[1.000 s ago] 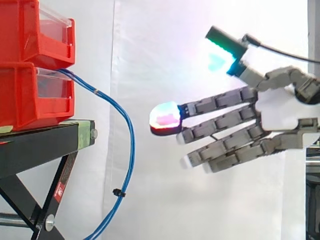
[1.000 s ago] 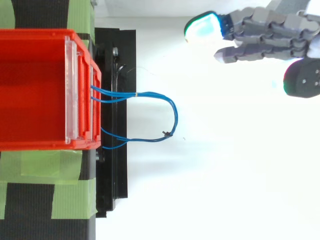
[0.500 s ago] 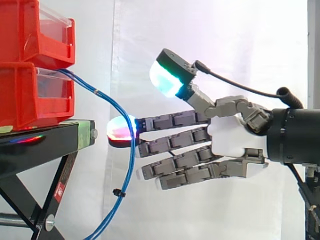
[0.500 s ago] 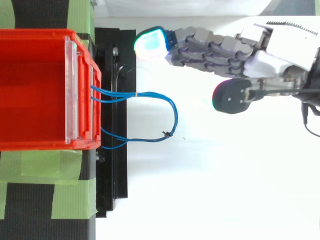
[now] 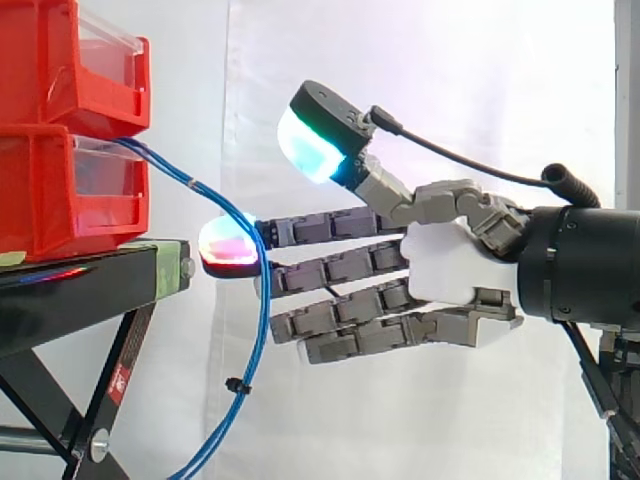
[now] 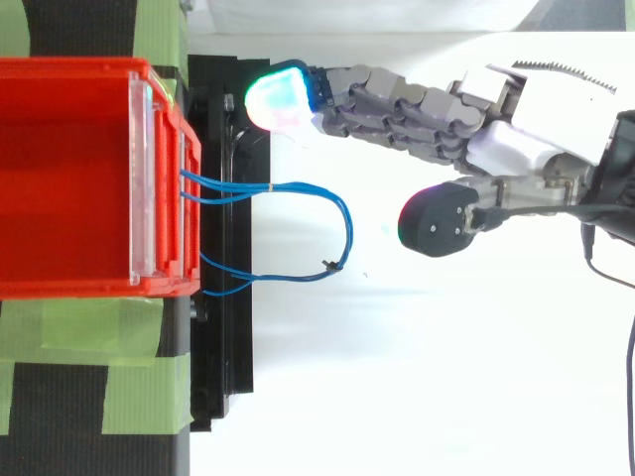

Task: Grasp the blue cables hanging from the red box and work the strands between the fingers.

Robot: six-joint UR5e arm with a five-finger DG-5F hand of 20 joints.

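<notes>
Thin blue cables (image 5: 262, 300) leave the lower red box (image 5: 70, 190) and hang in a loop past the black stand's edge; from above the blue cables (image 6: 342, 223) bulge out to the right of the red box (image 6: 69, 178). My hand (image 5: 440, 265) reaches in from the right with straight fingers stretched towards the box and the thumb raised above them. Its fingertips (image 5: 228, 243) overlap the cable loop in the side view. From above, my hand (image 6: 516, 149) lies beside the loop, toward the top of the view, with the fingers apart from the strands. Nothing is held.
A second red box (image 5: 75, 65) is stacked on the lower one. The black stand (image 5: 90, 285) with green tape (image 6: 144, 372) carries both, on crossed legs. A white curtain hangs behind, and a small black tie (image 5: 236, 385) binds the cables low down.
My hand has travelled left towards the red box, from well clear of the cables to alongside the loop. The thumb has stayed raised above the fingers. The cables have not moved.
</notes>
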